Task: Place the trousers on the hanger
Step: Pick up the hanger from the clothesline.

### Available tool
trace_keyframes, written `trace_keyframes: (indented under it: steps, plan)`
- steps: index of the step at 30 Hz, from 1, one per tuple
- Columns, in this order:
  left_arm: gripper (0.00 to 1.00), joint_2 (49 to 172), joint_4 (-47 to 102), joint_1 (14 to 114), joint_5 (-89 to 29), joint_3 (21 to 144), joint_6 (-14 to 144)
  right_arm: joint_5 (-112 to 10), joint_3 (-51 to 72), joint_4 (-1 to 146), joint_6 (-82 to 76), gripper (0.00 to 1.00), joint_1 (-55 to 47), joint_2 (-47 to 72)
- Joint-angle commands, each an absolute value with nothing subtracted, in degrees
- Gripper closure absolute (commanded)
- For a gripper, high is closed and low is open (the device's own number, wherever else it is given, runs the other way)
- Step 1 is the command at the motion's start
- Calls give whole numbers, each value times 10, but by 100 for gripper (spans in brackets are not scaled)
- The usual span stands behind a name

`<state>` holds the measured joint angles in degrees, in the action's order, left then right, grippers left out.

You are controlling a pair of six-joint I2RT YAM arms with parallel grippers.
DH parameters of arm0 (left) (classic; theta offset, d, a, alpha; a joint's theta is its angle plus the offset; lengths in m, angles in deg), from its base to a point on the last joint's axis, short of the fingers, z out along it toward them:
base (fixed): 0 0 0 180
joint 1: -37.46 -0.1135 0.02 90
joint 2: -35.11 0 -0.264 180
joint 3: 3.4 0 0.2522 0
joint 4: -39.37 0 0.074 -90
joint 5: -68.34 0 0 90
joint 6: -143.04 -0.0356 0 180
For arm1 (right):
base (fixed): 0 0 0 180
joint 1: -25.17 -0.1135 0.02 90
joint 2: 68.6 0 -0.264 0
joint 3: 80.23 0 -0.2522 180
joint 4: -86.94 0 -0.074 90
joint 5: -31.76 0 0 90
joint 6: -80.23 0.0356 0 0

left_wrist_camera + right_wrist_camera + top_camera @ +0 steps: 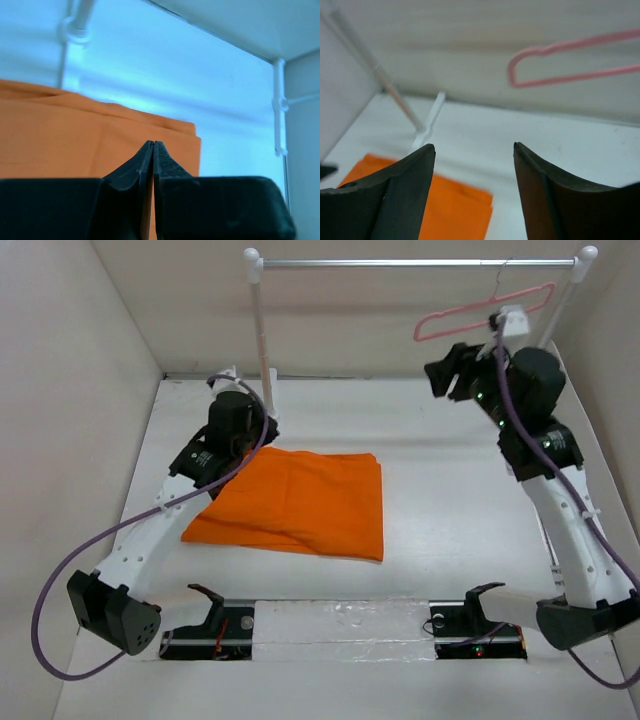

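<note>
The bright orange cloth trousers [300,502] lie folded flat, left of centre. The thin pale-pink hanger [480,312] hangs bare on the metal rail [420,262], far right. So I judge nothing is done yet. The left gripper [153,146], fingers together, is in the air near the trousers' far edge. The right gripper [472,146], fingers apart, faces the hanger.

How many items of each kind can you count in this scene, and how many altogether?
Orange trousers: 1
Pink hanger: 1
Metal rail: 1
Robot arms: 2, the left arm and the right arm
Total: 5
</note>
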<state>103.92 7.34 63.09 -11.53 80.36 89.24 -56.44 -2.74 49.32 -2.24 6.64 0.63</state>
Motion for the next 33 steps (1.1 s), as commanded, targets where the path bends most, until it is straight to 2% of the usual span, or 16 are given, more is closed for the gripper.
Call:
trace_keyframes:
  steps: [1, 2, 3, 8, 11, 12, 14, 17, 27, 33]
  plan:
    - [100, 1061, 85, 696, -86, 825, 849, -473, -67, 556, 78, 28, 151, 78]
    - [100, 1062, 94, 704, -87, 820, 850, -415, -69, 585, 109, 21, 191, 93]
    - [100, 1060, 106, 704, -105, 813, 851, -397, -73, 615, 145, 19, 204, 106]
    - [100, 1057, 126, 704, -166, 757, 856, -364, -80, 768, 323, 14, 248, 172]
    - [89, 1035, 136, 704, -168, 716, 857, -383, -66, 827, 375, 13, 261, 182]
    - [82, 1024, 139, 704, -168, 699, 862, -379, -69, 842, 401, 13, 261, 201]
    - [78, 1017, 144, 704, -172, 685, 863, -372, -69, 879, 429, 12, 267, 209]
    - [74, 1013, 145, 704, -182, 670, 868, -373, -71, 915, 460, 12, 267, 233]
    - [74, 1015, 131, 704, -168, 679, 860, -408, -54, 944, 496, 13, 244, 267]
    - [74, 1017, 127, 704, -170, 684, 857, -410, -51, 988, 511, 22, 238, 291]
